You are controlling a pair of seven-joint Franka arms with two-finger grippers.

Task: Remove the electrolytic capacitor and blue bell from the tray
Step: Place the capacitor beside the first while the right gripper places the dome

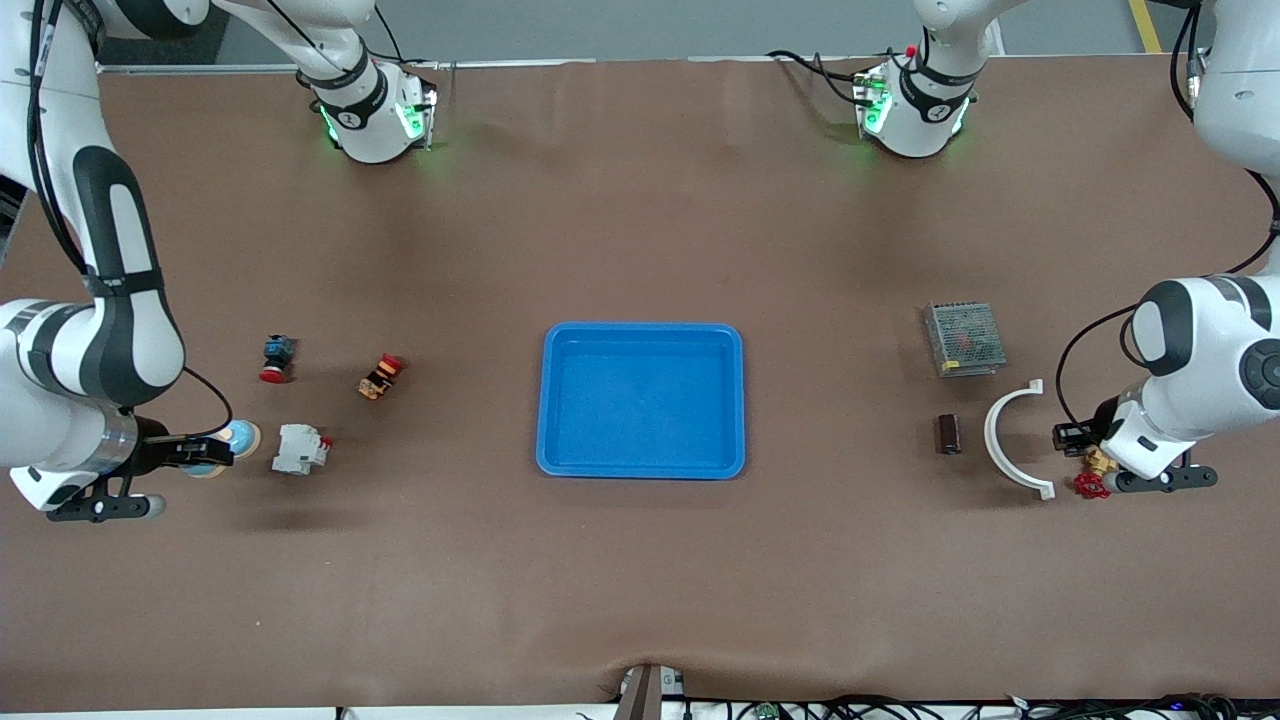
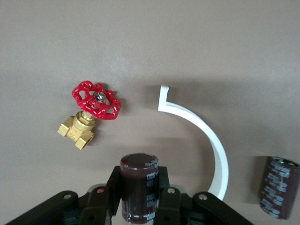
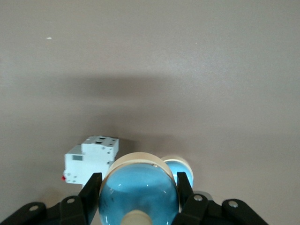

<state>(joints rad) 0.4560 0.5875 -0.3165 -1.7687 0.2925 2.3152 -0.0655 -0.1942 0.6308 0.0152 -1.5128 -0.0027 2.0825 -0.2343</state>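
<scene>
Below, both loads half cut off: left fingers (image 2: 139,201) round a capacitor (image 2: 138,187), right fingers (image 3: 139,199) round a bell (image 3: 138,190).

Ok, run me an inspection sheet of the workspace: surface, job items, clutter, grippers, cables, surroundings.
Surface: brown table; blue tray at its middle, nothing in it.
Job's things: capacitor held by left gripper; blue bell held by right gripper.
Clutter: second capacitor, white curved bracket, power supply, red-handled brass valve, white breaker, two push buttons.
Grippers: left gripper shut, over the table near the valve; right gripper shut, beside the breaker.
Cables: black cables along both arms.
Surroundings: grey floor past the table edge.
</scene>
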